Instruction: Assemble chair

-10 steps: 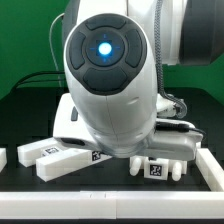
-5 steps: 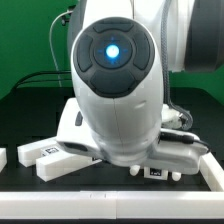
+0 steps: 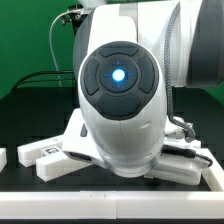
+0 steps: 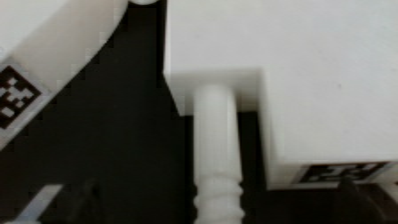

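Observation:
In the wrist view a thin white turned rod (image 4: 217, 140) lies on the black table, one end against a white block-shaped chair part (image 4: 294, 110) that carries a tag (image 4: 347, 172). My gripper (image 4: 214, 215) is right over the rod's near end. Its dark, blurred fingers (image 4: 45, 203) stand wide apart on either side of the rod and do not touch it. Another white tagged part (image 4: 45, 60) lies beside it. In the exterior view the arm (image 3: 120, 90) hides the gripper and the rod.
In the exterior view, white tagged parts (image 3: 45, 152) and a long bar (image 3: 62, 166) lie at the exterior view's left, and a small piece (image 3: 3, 157) lies at the edge. More white parts (image 3: 190, 162) lie at the right. A white border strip (image 3: 110, 198) runs along the front.
The arm has come lower and nearer to the exterior camera. It now covers the tagged pieces that showed below it at the front right.

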Tool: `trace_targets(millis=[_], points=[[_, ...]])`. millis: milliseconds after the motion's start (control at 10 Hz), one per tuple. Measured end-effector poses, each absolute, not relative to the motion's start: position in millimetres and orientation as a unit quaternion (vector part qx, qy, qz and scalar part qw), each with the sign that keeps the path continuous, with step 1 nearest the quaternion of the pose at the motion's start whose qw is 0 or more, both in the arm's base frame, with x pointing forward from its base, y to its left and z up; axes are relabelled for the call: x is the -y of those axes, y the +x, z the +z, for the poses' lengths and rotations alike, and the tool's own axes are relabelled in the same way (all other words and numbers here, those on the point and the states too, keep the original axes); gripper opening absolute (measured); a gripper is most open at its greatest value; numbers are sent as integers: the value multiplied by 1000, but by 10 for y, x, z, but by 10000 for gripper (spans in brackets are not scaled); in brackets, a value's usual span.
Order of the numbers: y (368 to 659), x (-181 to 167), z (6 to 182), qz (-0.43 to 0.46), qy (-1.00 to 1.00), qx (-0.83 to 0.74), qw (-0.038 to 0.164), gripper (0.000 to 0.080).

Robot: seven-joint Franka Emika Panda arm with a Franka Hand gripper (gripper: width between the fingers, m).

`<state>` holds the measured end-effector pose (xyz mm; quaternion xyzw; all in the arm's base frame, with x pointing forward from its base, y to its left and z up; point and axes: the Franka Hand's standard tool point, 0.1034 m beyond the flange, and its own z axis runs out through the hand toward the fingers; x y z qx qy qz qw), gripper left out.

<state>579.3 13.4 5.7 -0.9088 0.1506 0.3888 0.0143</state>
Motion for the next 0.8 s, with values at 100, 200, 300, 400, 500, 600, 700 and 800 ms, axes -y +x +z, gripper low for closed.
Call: trace_targets(millis=[100, 200, 300, 400, 500, 600, 700, 800], points=[[5793, -131, 55, 389, -909, -151, 14, 649], [5793, -129, 54, 389, -909, -151, 14, 515], [5793, -127, 54, 389, -909, -151, 14, 515], [5793, -125, 54, 388, -909, -151, 14, 376], [5793, -125, 53, 388, -909, -151, 14, 236], [5794, -123, 53, 388, -909, -151, 14, 112], [5795, -122, 53, 388, -909, -151, 14, 112], [5795, -121, 53, 388, -909, -151, 14, 114]])
